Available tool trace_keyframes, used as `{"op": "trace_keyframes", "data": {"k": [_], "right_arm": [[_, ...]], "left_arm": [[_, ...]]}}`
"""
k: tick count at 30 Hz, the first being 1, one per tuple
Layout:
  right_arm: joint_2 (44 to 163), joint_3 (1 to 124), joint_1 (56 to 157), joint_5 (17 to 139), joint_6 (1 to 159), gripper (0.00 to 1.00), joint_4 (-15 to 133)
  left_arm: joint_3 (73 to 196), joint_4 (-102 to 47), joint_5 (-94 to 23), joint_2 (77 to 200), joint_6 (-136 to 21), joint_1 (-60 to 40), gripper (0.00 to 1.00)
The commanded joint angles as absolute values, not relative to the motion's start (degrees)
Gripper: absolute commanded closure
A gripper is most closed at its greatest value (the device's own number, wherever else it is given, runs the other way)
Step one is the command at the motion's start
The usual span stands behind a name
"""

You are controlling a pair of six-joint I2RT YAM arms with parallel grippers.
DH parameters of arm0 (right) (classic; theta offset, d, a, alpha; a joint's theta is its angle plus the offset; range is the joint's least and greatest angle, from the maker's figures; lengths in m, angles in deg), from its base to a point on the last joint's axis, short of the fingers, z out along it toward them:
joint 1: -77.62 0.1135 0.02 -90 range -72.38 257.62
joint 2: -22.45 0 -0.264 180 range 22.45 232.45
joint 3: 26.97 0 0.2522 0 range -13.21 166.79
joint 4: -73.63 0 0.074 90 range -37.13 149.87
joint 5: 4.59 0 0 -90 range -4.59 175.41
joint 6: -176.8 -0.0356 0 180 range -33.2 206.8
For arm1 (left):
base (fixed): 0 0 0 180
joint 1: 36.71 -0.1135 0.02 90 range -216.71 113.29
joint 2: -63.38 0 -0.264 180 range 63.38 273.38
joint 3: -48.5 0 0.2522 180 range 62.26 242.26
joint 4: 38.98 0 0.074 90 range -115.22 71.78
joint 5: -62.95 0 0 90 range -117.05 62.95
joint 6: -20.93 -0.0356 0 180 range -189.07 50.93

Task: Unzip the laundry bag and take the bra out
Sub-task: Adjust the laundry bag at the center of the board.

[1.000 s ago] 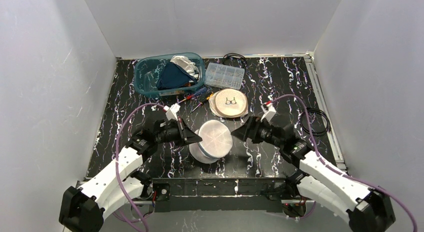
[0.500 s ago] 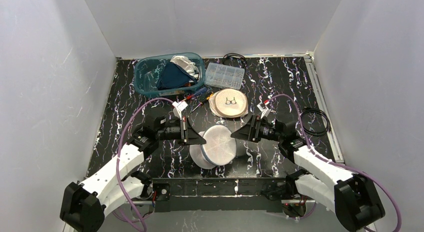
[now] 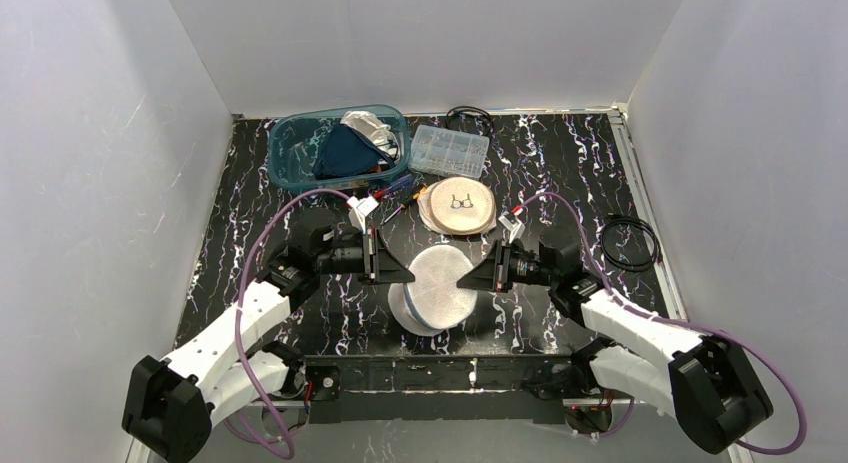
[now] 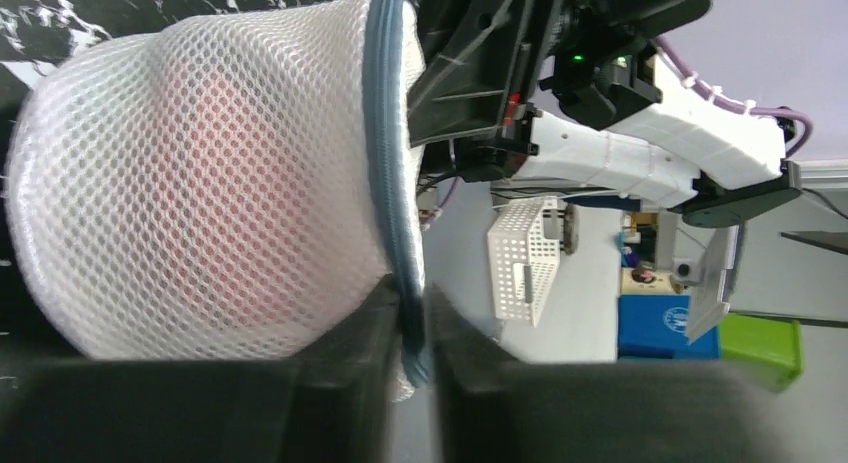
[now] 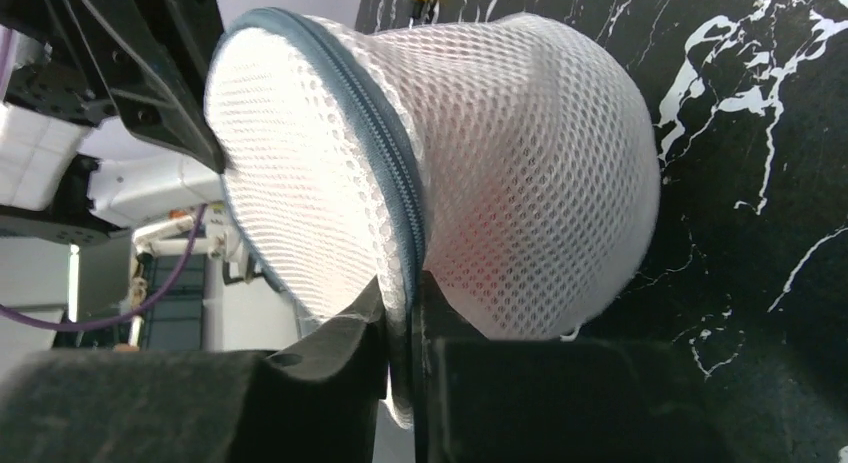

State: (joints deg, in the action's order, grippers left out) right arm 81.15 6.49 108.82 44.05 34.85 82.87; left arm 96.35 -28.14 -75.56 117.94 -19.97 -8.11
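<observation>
Your right gripper (image 5: 400, 301) has come in from the right. A second ago it was apart from the laundry bag (image 3: 436, 285). Now its fingers are pinched close together on the bag's blue zipper edge (image 5: 385, 168). Your left gripper (image 4: 415, 318) is squeezed shut on that same edge from the other side, as before. The bag has tipped up a little and sits between the two grippers. It is in the lower middle of the top view, on the black table (image 3: 570, 173). Something pink, the bra (image 4: 230, 173), shows through the white mesh inside the bag.
</observation>
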Motion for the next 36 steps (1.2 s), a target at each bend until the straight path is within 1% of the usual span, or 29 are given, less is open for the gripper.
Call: {"op": "trace_keyframes", "data": {"k": [1,2,3,5,6,8,10,13,16,20,26,29,33,36], "right_arm": [[76.9,5.5,109.0,50.3,28.9,0.88,86.6],[75.3,4.6,109.0,52.5,26.6,0.91,86.9],[74.4,3.4,109.1,54.7,24.0,0.93,87.7],[71.8,-0.1,109.2,58.8,18.6,0.96,89.6],[70.9,-1.8,109.4,60.8,16.2,0.97,91.1],[70.2,-3.5,110.1,63.4,13.5,0.97,92.5],[70.0,-4.0,111.3,65.5,13.1,0.98,91.6],[70.4,-4.9,113.3,68.3,12.3,0.98,91.4],[71.1,-6.2,114.7,70.5,10.7,0.98,93.0],[71.5,-6.5,116.5,73.2,9.6,0.98,92.9],[71.1,-6.0,117.1,73.6,9.9,0.98,91.5],[71.3,-6.1,117.1,73.2,10.1,0.97,91.8],[71.2,-6.1,117.2,72.5,10.2,0.97,92.3],[70.4,-6.0,117.2,72.2,10.6,0.97,91.5]], "left_arm": [[97.3,-26.1,-72.6,115.6,-19.1,-8.5,0.66],[96.2,-24.8,-70.5,114.1,-17.9,-8.5,0.49],[94.8,-23.5,-68.6,112.2,-17.0,-8.5,0.39],[91.1,-21.2,-63.9,105.4,-12.9,-8.3,0.27],[89.0,-20.6,-61.7,101.8,-10.6,-8.3,0.18],[84.7,-19.8,-58.0,94.6,-5.6,-7.8,0.1],[81.1,-19.2,-55.1,88.9,-1.6,-6.6,0.08],[78.3,-19.1,-49.5,84.9,1.8,-2.0,0.07],[78.3,-20.4,-44.1,87.4,2.9,3.8,0.09],[78.5,-27.3,-39.3,95.5,5.4,8.9,0.2],[83.5,-28.7,-35.8,105.0,5.2,11.2,0.31],[85.0,-29.0,-36.5,110.0,4.8,11.5,0.4],[84.4,-33.7,-36.6,113.3,5.6,12.2,0.43],[85.0,-34.4,-35.8,114.3,4.9,12.2,0.45]]}}
